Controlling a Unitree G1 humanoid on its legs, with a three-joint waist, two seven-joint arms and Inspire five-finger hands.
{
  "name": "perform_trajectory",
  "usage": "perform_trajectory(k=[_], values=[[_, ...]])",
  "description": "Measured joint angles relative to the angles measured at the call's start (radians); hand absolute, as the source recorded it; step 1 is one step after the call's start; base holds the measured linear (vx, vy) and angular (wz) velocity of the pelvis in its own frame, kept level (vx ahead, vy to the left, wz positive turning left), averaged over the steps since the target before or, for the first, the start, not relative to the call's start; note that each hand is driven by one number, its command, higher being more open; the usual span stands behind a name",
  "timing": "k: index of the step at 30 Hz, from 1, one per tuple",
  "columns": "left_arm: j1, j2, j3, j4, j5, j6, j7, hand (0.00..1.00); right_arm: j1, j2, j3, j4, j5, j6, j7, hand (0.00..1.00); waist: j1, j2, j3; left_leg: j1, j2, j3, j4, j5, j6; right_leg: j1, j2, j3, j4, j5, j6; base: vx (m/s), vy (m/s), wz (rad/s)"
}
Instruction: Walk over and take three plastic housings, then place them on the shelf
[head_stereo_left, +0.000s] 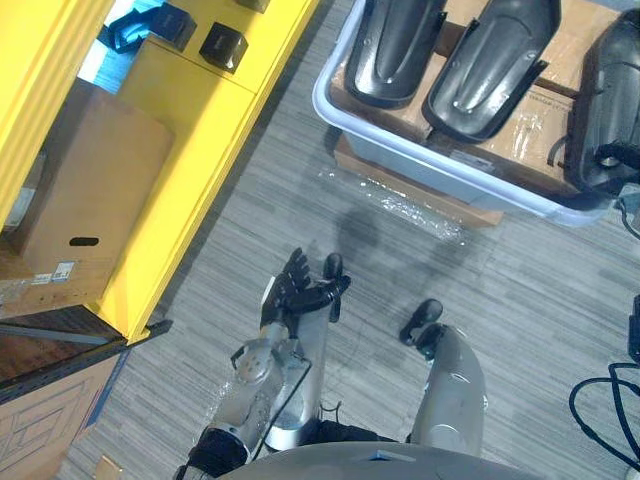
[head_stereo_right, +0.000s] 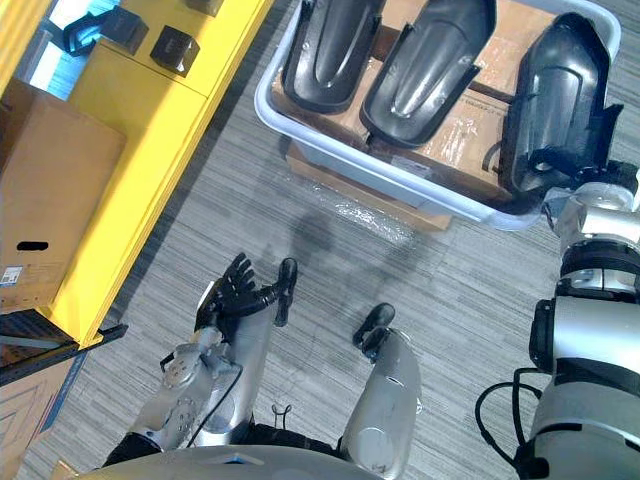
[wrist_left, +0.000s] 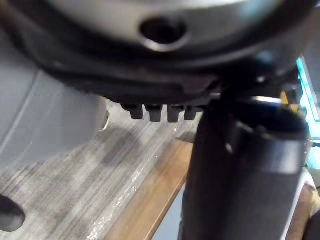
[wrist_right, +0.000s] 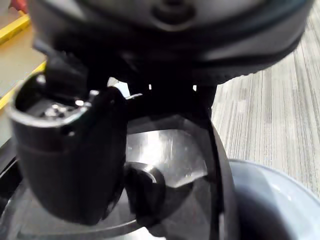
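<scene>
Dark left hand (head_stereo_left: 291, 296) hovers spread open (empty) over grey carpet (head_stereo_left: 520, 290).

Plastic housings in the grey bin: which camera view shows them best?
The right eye view: all three plastic housings lie nearly whole in the grey bin. The left eye view cuts them off at its top and right edges. The left wrist view faces the carpeted floor instead, and the right wrist view looks down on just one housing.

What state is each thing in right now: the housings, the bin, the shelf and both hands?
Bin: loaded, sitting on flat cardboard.
Plastic housings: three, lying side by side in the bin, none taken.
Shelf: no housing on it yet.
Left hand: open, empty, above the carpet.
Right hand: at the bin, on the third housing.
</scene>
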Motion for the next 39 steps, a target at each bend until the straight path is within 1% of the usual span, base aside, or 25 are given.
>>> perform_trajectory(k=[4, 7, 8, 10, 12, 13, 15, 18, 20, 21, 22, 24, 25, 26, 28, 31, 33, 35, 37, 39], values=[[-0.001, -0.008, -0.008, 0.0, 0.0, 0.0, 0.009, 1.0, -0.001, 0.02, 0.037, -0.045, 0.003, -0.007, 0.018, 0.0, -0.005, -0.001, 0.0, -0.004, 0.017, 0.012, 0.006, -0.003, -0.009, -0.023, 0.009, 0.016, 0.019, -0.006, -0.009, -0.02, -0.048, -0.17], [-0.002, -0.031, -0.02, 0.0, -0.001, 0.0, 0.021, 1.0, -0.014, 0.055, 0.057, -0.104, 0.004, -0.078, 0.018, 0.0, -0.006, -0.003, 0.001, -0.023, 0.031, 0.011, 0.012, 0.001, -0.018, -0.047, 0.018, 0.016, 0.033, -0.011, -0.018, -0.03, -0.051, -0.07], [-0.002, -0.033, -0.023, 0.0, -0.004, 0.0, 0.022, 1.0, -0.022, 0.06, 0.074, -0.111, -0.001, -0.087, 0.017, 0.0, -0.006, -0.004, 0.002, -0.026, 0.034, 0.009, 0.013, 0.002, -0.02, -0.051, 0.022, 0.016, 0.033, -0.011, -0.019, -0.02, -0.054, -0.05], [-0.001, -0.036, -0.032, -0.001, -0.029, -0.001, 0.029, 1.0, -0.039, 0.065, 0.11, -0.118, -0.007, -0.109, 0.004, 0.0, -0.005, -0.013, 0.007, -0.028, 0.039, 0.005, 0.013, 0.005, -0.025, -0.052, 0.027, 0.014, 0.037, -0.014, -0.024, -0.02, -0.05, 0.0], [-0.003, -0.036, -0.031, -0.006, -0.033, -0.002, 0.038, 1.0, -0.041, 0.095, 0.139, -0.122, -0.037, -0.138, 0.008, 0.0, -0.004, -0.031, 0.01, -0.029, 0.045, 0.004, 0.019, 0.005, -0.028, -0.055, 0.031, 0.013, 0.044, -0.017, -0.028, 0.0, -0.055, -0.03], [-0.004, -0.036, -0.029, -0.008, -0.034, -0.002, 0.044, 1.0, -0.041, 0.109, 0.145, -0.123, -0.042, -0.153, 0.008, 0.0, -0.004, -0.034, 0.01, -0.032, 0.051, 0.004, 0.029, 0.004, -0.03, -0.054, 0.037, 0.014, 0.045, -0.017, -0.028, 0.01, -0.034, -0.09], [-0.008, -0.035, -0.025, -0.009, -0.034, -0.002, 0.052, 1.0, -0.04, 0.127, 0.155, -0.146, -0.042, -0.164, 0.008, 0.0, -0.005, -0.036, 0.012, -0.04, 0.061, 0.004, 0.045, -0.002, -0.03, -0.055, 0.046, 0.014, 0.045, -0.017, -0.029, 0.0, -0.01, -0.1], [-0.021, -0.033, -0.013, -0.009, -0.034, -0.005, 0.067, 1.0, -0.04, 0.138, 0.154, -0.188, -0.043, -0.18, 0.006, 0.0, -0.006, -0.049, 0.02, -0.052, 0.07, 0.002, 0.06, -0.007, -0.031, -0.063, 0.052, 0.016, 0.051, -0.017, -0.029, -0.01, 0.0, -0.05], [-0.022, -0.032, -0.008, -0.011, -0.029, -0.017, 0.113, 1.0, -0.039, 0.141, 0.154, -0.212, -0.042, -0.206, -0.008, 0.0, -0.007, -0.055, 0.023, -0.055, 0.071, 0.004, 0.06, -0.008, -0.029, -0.065, 0.053, 0.018, 0.052, -0.016, -0.031, -0.04, 0.007, -0.03], [-0.023, -0.034, -0.008, -0.016, -0.028, -0.02, 0.165, 1.0, -0.039, 0.143, 0.154, -0.233, -0.04, -0.228, -0.021, 0.0, -0.008, -0.059, 0.026, -0.054, 0.071, 0.005, 0.061, -0.008, -0.029, -0.066, 0.053, 0.021, 0.052, -0.015, -0.031, -0.03, 0.01, -0.04], [-0.023, -0.034, -0.005, -0.02, -0.027, -0.02, 0.195, 1.0, -0.038, 0.145, 0.154, -0.243, -0.04, -0.241, -0.03, 0.0, -0.009, -0.061, 0.027, -0.054, 0.071, 0.006, 0.061, -0.008, -0.029, -0.066, 0.053, 0.022, 0.053, -0.015, -0.031, -0.03, 0.007, -0.03], [-0.028, -0.037, 0.032, -0.022, -0.026, -0.019, 0.308, 1.0, -0.033, 0.148, 0.149, -0.3, -0.042, -0.283, -0.062, 0.0, -0.011, -0.07, 0.032, -0.047, 0.071, 0.011, 0.06, -0.007, -0.028, -0.066, 0.053, 0.029, 0.057, -0.015, -0.032, -0.03, -0.003, -0.04], [-0.028, -0.036, 0.045, -0.021, -0.026, -0.019, 0.33, 1.0, -0.028, 0.148, 0.143, -0.318, -0.042, -0.29, -0.069, 0.0, -0.01, -0.071, 0.032, -0.044, 0.071, 0.013, 0.06, -0.007, -0.028, -0.065, 0.052, 0.032, 0.059, -0.015, -0.032, 0.0, 0.0, 0.0], [-0.027, -0.037, 0.075, -0.019, -0.025, -0.019, 0.363, 1.0, -0.011, 0.151, 0.12, -0.357, -0.043, -0.308, -0.08, 0.0, -0.009, -0.072, 0.032, -0.037, 0.07, 0.014, 0.059, -0.007, -0.028, -0.062, 0.052, 0.036, 0.063, -0.015, -0.032, 0.0, 0.0, 0.0], [-0.024, -0.037, 0.116, -0.019, -0.021, -0.02, 0.401, 1.0, 0.018, 0.162, 0.091, -0.4, -0.045, -0.332, -0.095, 0.0, -0.007, -0.072, 0.032, -0.016, 0.067, 0.018, 0.052, -0.006, -0.028, -0.047, 0.049, 0.039, 0.063, -0.015, -0.032, 0.0, 0.0, 0.0], [-0.019, -0.035, 0.148, -0.019, -0.018, -0.037, 0.436, 1.0, 0.091, 0.175, 0.059, -0.435, -0.122, -0.359, -0.118, 0.0, -0.009, -0.074, 0.032, 0.048, 0.046, 0.026, 0.011, 0.003, -0.023, 0.004, 0.031, 0.038, 0.053, -0.016, -0.032, -0.01, 0.001, 0.13], [-0.017, -0.035, 0.146, -0.028, 0.021, -0.045, 0.437, 1.0, 0.148, 0.175, 0.012, -0.435, -0.153, -0.367, -0.129, 0.0, -0.023, -0.074, 0.031, 0.1, 0.012, 0.017, -0.048, 0.027, -0.013, 0.049, 0.007, 0.024, 0.034, -0.02, -0.024, -0.02, -0.006, 0.36], [-0.017, -0.033, 0.147, -0.04, 0.024, -0.045, 0.418, 1.0, 0.186, 0.175, -0.022, -0.436, -0.161, -0.367, -0.132, 0.0, -0.038, -0.076, 0.032, 0.131, -0.005, 0.005, -0.089, 0.049, -0.012, 0.081, 0.003, 0.01, 0.012, -0.017, -0.017, -0.01, -0.011, 0.29], [0.002, -0.026, 0.151, -0.089, 0.026, -0.045, 0.4, 1.0, 0.252, 0.176, -0.05, -0.456, -0.161, -0.366, -0.141, 0.0, -0.038, -0.084, 0.034, 0.168, -0.013, 0.004, -0.134, 0.067, -0.009, 0.111, 0.003, 0.004, -0.015, -0.012, -0.01, 0.01, 0.004, 0.15], [0.039, -0.023, 0.178, -0.157, 0.063, -0.044, 0.378, 1.0, 0.319, 0.189, -0.087, -0.504, -0.162, -0.365, -0.152, 0.0, -0.049, -0.092, 0.034, 0.206, -0.021, 0.004, -0.179, 0.083, -0.011, 0.141, 0.003, 0.002, -0.04, -0.006, -0.001, 0.04, 0.003, 0.08]])
